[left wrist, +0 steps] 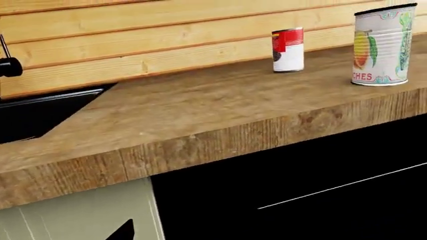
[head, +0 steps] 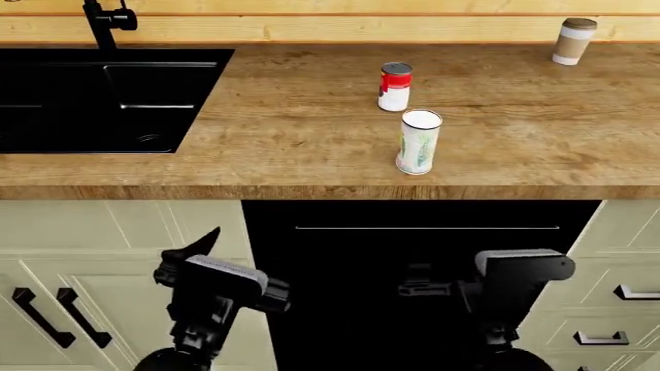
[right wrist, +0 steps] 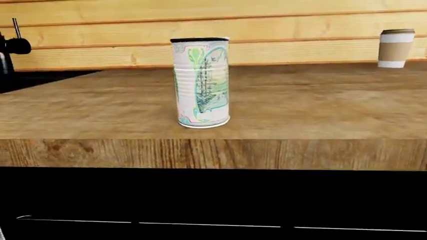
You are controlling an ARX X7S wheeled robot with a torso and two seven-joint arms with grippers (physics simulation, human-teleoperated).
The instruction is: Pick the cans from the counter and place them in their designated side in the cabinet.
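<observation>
- Nearest you, at the bottom of the head view, both arms hang below the counter's (head: 309, 162) front edge; the left gripper (head: 201, 251) at lower left shows dark fingers, but you cannot tell whether they are spread or closed; the right gripper (head: 433, 290) at lower right is lost against the black panel, state unreadable too.
- The green-and-white can (head: 419, 141) stands upright at centre, near the front edge; the red-and-white can (head: 394, 86) stands just behind it, apart.
- Judged best: raise the right arm first, open wide, approach the nearer can level and mid-height; keep clear of the coffee cup (head: 573, 41) at upper right.
</observation>
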